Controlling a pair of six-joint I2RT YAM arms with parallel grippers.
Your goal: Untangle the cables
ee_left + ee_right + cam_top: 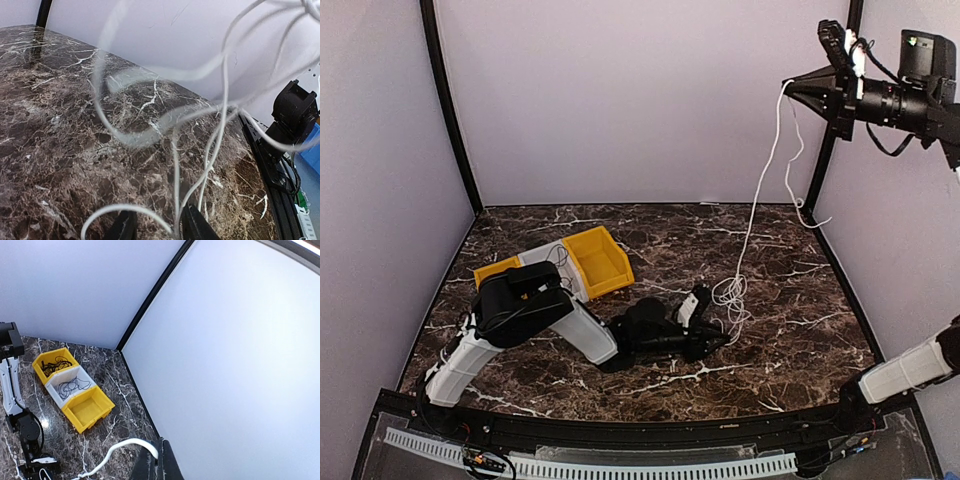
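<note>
Right wrist view is showing us black cables in bins, half-hidden from above. White cable is running steeply up from the table centre to right gripper, clamped on it; left gripper fingers are standing apart around strands.

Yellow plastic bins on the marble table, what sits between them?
A white plastic bin holding thin dark cables, seen best from the right wrist view.

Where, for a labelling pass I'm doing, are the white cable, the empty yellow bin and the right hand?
white cable [728,292], top external view, on its loose lower coil.
empty yellow bin [600,262], top external view, on its bare inner floor.
right hand [159,455], right wrist view, midway between its fingertips.
</note>
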